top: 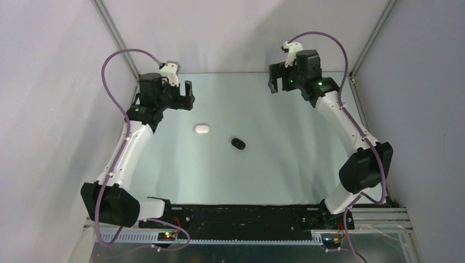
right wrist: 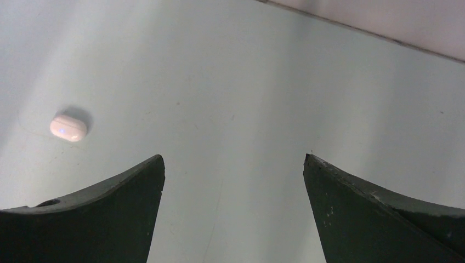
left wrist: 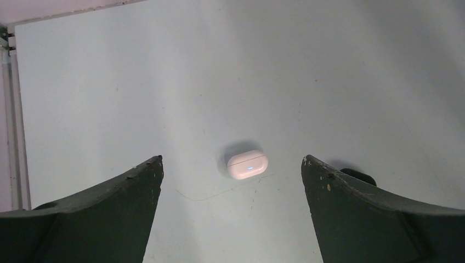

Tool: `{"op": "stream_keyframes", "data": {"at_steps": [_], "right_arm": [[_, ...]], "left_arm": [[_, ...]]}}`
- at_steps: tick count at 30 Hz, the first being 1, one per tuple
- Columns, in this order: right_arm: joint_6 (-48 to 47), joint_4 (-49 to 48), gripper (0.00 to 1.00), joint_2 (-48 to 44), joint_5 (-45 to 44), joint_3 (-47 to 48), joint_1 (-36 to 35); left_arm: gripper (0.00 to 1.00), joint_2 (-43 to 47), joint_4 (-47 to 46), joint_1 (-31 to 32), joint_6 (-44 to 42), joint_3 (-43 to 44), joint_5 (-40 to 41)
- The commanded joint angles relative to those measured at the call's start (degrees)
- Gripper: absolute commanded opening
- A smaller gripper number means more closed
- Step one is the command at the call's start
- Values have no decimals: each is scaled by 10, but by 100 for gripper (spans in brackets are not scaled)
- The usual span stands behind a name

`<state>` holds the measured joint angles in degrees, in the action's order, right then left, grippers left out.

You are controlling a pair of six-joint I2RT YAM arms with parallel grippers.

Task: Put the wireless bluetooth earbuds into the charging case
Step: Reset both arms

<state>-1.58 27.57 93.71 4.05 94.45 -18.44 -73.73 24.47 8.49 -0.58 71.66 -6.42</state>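
Jaws spread wide and empty, the left gripper (left wrist: 232, 159) hangs above the pale table (top: 285, 164), left of and beyond the white charging case (left wrist: 248, 164). That case lies shut with a small blue light on its front. The right gripper (right wrist: 233, 156), equally wide and holding nothing, hovers well to the right of the white charging case. A black charging case (top: 238, 143) lies near it, to its right, not touching. The earbuds cannot be seen in any view.
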Motion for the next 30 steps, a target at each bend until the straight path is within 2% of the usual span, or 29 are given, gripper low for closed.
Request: {"op": "stream_keyframes", "data": {"at_steps": [1,4,8,10,14,23,30], "right_arm": [[-41,-24,99,3,-26,6,-52],[-69,-18,99,20,-38,23,-67],[-53,23,99,62,7,79,-60],[-27,39,99,81,51,105,-43],[-6,41,99,97,77,120,-24],[-11,60,99,86,54,122,1],[-11,71,99,58,62,100,11]], "left_arm": [[100,4,-22,-1,-39,8,-62],[100,7,-21,-1,-14,15,-106],[100,7,-21,-1,-11,14,-149],[100,4,-21,-1,-5,11,-142],[100,2,-22,-1,2,14,-115],[100,7,-21,-1,27,2,-91],[100,-5,-20,0,64,22,-36]]}}
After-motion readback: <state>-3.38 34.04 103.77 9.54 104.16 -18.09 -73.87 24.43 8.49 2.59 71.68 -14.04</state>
